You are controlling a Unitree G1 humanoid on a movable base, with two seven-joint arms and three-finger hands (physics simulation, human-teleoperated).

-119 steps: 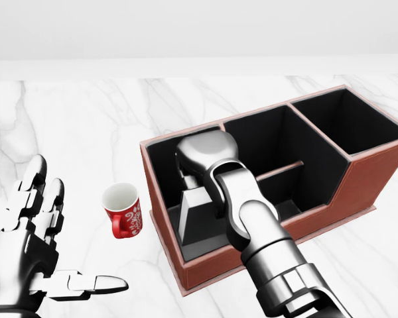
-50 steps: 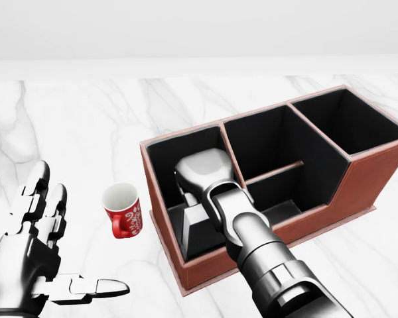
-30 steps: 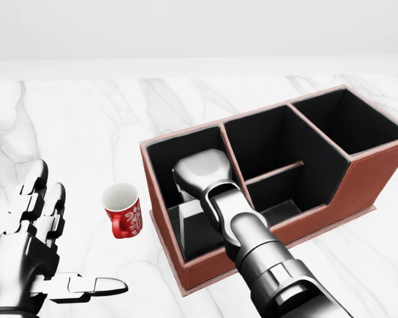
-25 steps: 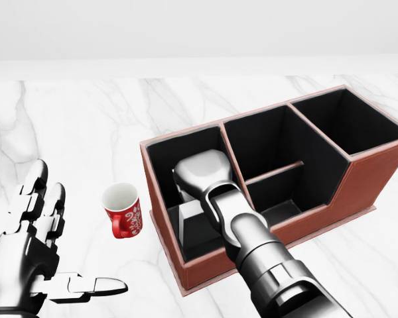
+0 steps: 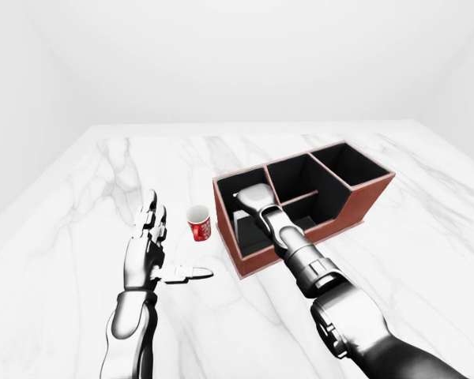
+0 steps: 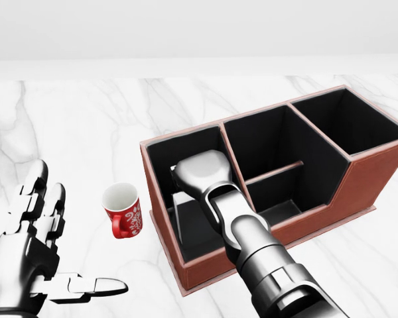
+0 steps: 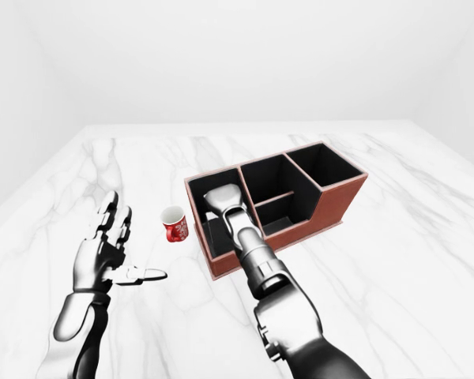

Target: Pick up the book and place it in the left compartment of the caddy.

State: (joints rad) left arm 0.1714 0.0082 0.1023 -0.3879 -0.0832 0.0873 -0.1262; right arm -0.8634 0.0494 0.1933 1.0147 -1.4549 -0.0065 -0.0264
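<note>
Caddy [image 6: 358,179]: red-brown, black-lined, set on the white marble table [image 6: 73,119].
Book [image 6: 186,222]: dark, seen inside the caddy's left compartment, beneath the right hand [image 6: 200,173].
Right hand: lowered into that compartment; state of fingers cannot be told.
Left hand [image 6: 28,255]: held apart, fingers [image 6: 36,192] spread, nothing held.
Red mug [image 6: 123,211]: placed just left of the caddy.

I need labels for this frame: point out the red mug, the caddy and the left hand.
red mug [image 6: 125,213], head view, on its patterned side.
caddy [image 6: 375,173], head view, on its brown outer wall.
left hand [image 6: 23,255], head view, on the palm.
</note>
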